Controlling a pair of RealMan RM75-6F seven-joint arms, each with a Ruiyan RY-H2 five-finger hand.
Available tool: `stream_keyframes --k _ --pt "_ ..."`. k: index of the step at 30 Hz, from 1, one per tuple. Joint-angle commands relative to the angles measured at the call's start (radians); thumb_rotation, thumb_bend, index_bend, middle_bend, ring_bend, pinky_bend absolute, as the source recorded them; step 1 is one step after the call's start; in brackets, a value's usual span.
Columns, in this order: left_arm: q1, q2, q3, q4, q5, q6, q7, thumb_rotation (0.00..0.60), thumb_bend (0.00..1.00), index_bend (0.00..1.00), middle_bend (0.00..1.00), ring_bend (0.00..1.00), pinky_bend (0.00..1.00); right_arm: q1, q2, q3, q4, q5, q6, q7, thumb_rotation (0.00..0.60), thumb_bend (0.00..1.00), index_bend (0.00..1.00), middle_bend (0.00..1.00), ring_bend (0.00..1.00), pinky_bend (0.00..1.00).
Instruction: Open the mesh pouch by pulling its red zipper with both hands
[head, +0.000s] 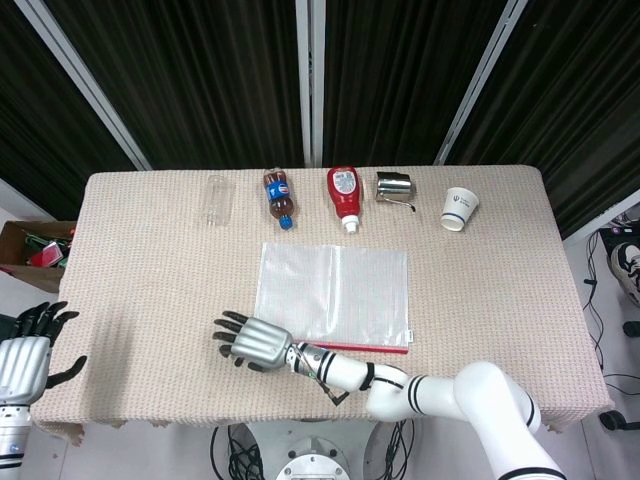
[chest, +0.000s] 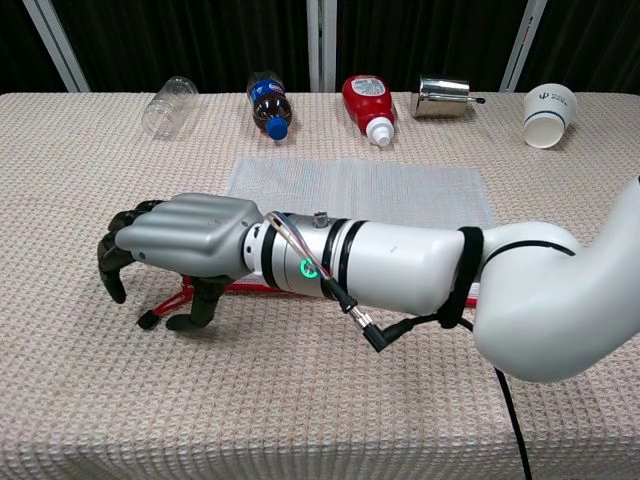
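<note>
1. We see the mesh pouch (head: 334, 293) lying flat near the middle of the table (head: 140, 250), its red zipper (head: 365, 348) running along the edge nearest us.
2. Our right hand (chest: 185, 245) hovers just past the pouch's near left corner. Its fingers (chest: 112, 272) curl downward, and the thumb seems to touch or pinch the red pull tab (chest: 172, 303), though we cannot tell for sure that it is held.
3. Our left hand (head: 25, 358) hangs off the table's left edge, well apart from the pouch, fingers spread and holding nothing.
4. We judge the pouch to be light, thin and floppy. It will likely slide or bunch on the woven cloth if pulled from one end only.
5. So we think the far end of the zipper edge needs pinning down, while the small tab is pinched firmly and drawn along the track.
6. Along the back of the table lie a clear bottle (head: 216, 199), a cola bottle (head: 278, 197), a ketchup bottle (head: 344, 194), a metal cup (head: 394, 188) and a paper cup (head: 459, 208), the cola and ketchup bottles just behind the pouch.
</note>
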Motion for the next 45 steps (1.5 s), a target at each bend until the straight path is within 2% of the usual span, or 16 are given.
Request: stream_keyframes --k 1,26,37,43,45 --pt "-0.002 0.001 0.0 -0.001 -0.002 -0.004 0.001 0.6 0.19 0.25 0.15 0.1 0.14 0.006 -0.005 0.003 0.003 0.017 -0.016 -0.018 0.6 0.28 0.4 0.16 0.0 0.0" --pt "-0.002 -0.007 -0.001 0.02 0.002 -0.001 -0.014 0.6 0.19 0.25 0.15 0.1 0.14 0.023 -0.05 -0.01 0.077 0.034 0.005 0.004 0.6 0.35 0.49 0.19 0.0 0.0" --pt "0.0 -0.007 0.0 0.025 -0.002 -0.004 -0.02 0.6 0.19 0.25 0.15 0.1 0.14 0.026 -0.069 -0.012 0.102 0.033 0.025 0.014 0.6 0.42 0.66 0.26 0.0 0.0" --pt "-0.014 -0.006 0.001 0.026 0.014 -0.017 -0.043 0.6 0.19 0.25 0.15 0.1 0.14 0.013 -0.058 -0.027 0.096 -0.004 0.103 0.016 0.6 0.46 0.8 0.29 0.0 0.0" --pt "-0.035 -0.005 0.004 0.023 0.036 -0.037 -0.091 0.6 0.19 0.25 0.15 0.1 0.14 0.003 -0.041 -0.035 0.075 -0.02 0.138 0.014 0.6 0.47 0.82 0.29 0.0 0.0"
